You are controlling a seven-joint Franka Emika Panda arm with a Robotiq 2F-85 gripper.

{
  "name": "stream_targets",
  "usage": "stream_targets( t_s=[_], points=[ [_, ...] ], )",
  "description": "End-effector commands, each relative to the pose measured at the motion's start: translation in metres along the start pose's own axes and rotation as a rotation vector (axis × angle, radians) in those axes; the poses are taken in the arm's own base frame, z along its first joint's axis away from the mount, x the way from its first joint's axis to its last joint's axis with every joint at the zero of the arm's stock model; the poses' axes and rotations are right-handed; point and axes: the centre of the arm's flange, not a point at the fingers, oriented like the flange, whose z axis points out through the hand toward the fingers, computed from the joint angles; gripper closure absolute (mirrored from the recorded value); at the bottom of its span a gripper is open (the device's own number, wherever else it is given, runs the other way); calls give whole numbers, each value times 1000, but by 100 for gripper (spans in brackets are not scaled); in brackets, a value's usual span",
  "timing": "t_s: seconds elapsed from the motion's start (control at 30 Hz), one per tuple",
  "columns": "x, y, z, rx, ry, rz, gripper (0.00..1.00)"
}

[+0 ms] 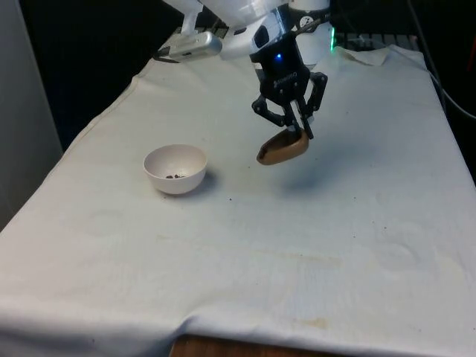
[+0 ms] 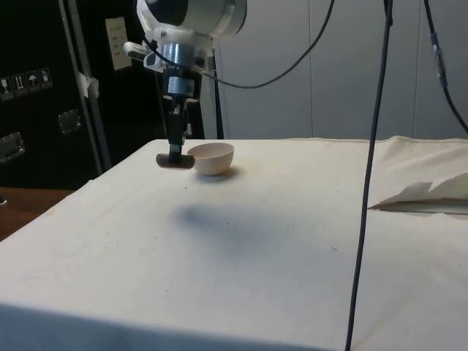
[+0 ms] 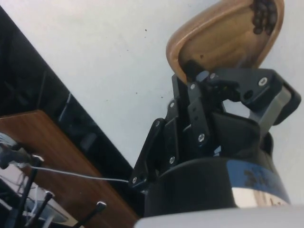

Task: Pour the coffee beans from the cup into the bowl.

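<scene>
Fingers (image 3: pixel 202 95) closed together on the rim of the cup (image 1: pixel 282 149); the wrist view shows the rim pinched between them. Gripper (image 1: pixel 300 131) points down and holds the cup in the air above the cloth (image 1: pixel 297 253), not touching it.

Cup: brown, wooden-looking, tilted partway, mouth still facing up. Wrist view looks into its mouth; dark beans (image 3: pixel 263 14) sit heaped at the far inner wall, still inside the cup.

Shadow of cup and gripper falls on the cloth below and toward the front view's right.

Bowl (image 1: pixel 175 168): white, upright on the cloth, toward the front view's left of the cup and apart from it. A few dark beans (image 1: pixel 174 176) lie at its bottom. In the side view the cup (image 2: pixel 175 161) hangs just in front of the bowl (image 2: pixel 211 157), overlapping its near edge in the picture; the front view shows a clear gap between them.

Arm (image 1: pixel 223 22) reaches in from above, at the table's far end.
</scene>
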Motion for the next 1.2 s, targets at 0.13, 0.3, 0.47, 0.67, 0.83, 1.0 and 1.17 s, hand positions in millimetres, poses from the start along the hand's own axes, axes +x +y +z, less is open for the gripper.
stream_targets(
  t_s=[0.13, 0.3, 0.47, 0.67, 0.83, 1.0, 1.17],
  points=[
    [-6, -2, 1, -38, -9, 2, 100],
    [-12, -2, 3, -38, -12, 1, 100],
    [-22, -4, 4, -71, -15, 9, 100],
    [-34, -6, 5, -92, -16, 10, 100],
    [-46, -7, 7, -113, -15, 13, 100],
    [-53, -9, 9, -126, -13, 15, 100],
    [-64, -11, 11, -147, -11, 18, 100]
  ],
)
